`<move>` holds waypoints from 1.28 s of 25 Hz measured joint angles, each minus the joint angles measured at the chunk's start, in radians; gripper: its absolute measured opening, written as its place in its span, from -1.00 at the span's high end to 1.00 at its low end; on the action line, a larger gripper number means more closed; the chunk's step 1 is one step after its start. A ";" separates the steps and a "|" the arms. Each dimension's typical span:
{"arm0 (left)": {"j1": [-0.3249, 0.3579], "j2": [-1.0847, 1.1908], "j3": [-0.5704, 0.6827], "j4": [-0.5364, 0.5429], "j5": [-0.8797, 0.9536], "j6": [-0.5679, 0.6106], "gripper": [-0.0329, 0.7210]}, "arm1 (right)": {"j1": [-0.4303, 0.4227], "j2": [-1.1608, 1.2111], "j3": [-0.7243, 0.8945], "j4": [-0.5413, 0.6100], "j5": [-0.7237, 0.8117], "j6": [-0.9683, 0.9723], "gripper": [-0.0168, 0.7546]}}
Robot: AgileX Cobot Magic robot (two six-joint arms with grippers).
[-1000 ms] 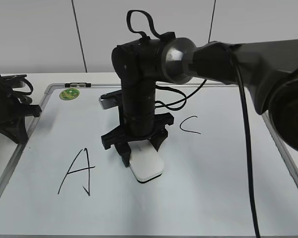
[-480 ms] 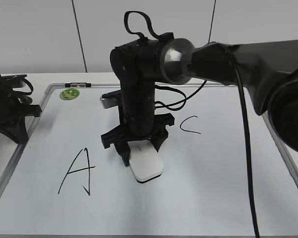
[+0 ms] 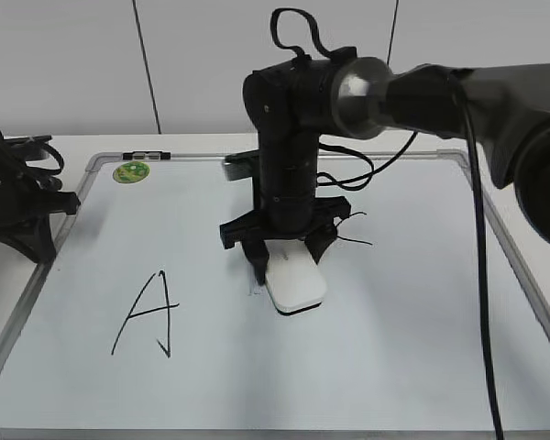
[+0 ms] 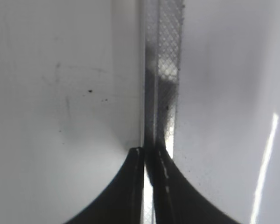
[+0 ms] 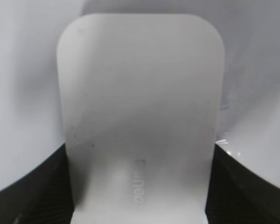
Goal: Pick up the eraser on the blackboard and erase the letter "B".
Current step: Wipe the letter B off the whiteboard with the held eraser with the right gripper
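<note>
The blackboard [image 3: 394, 348] is a pale whiteboard in a silver frame, lying flat. My right gripper [image 3: 287, 259] reaches to its middle, pointing down, shut on the white eraser [image 3: 296, 285], which rests flat on the board. In the right wrist view the eraser [image 5: 140, 107] fills the space between my fingers [image 5: 32, 191]. A black letter A [image 3: 148, 313] is at the front left. The letter C [image 3: 355, 238] is partly hidden behind the gripper. No letter B shows; a faint smudge [image 3: 254, 291] lies left of the eraser. My left gripper [image 3: 27, 234] is shut and empty at the board's left edge.
A round green magnet [image 3: 130, 171] and a small black clip [image 3: 147, 154] sit at the board's far left corner. The left wrist view shows the board's metal frame [image 4: 163, 70] running right under the shut jaws. A white wall stands behind the table.
My right gripper has slid the eraser to the right and slightly away across the board and now hides part of the C from view. The left arm has not moved.
</note>
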 joint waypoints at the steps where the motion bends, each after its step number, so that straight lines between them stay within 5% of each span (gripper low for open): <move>1: 0.000 0.000 0.000 0.000 0.000 0.000 0.86 | -0.007 0.000 0.000 -0.008 0.000 0.001 -0.39; 13: 0.000 0.000 0.000 -0.002 -0.002 0.000 0.86 | -0.062 0.000 -0.001 -0.016 -0.005 -0.007 -0.39; 32: 0.000 0.000 0.000 -0.002 -0.002 0.000 0.86 | 0.135 0.002 -0.001 -0.033 -0.005 -0.014 -0.39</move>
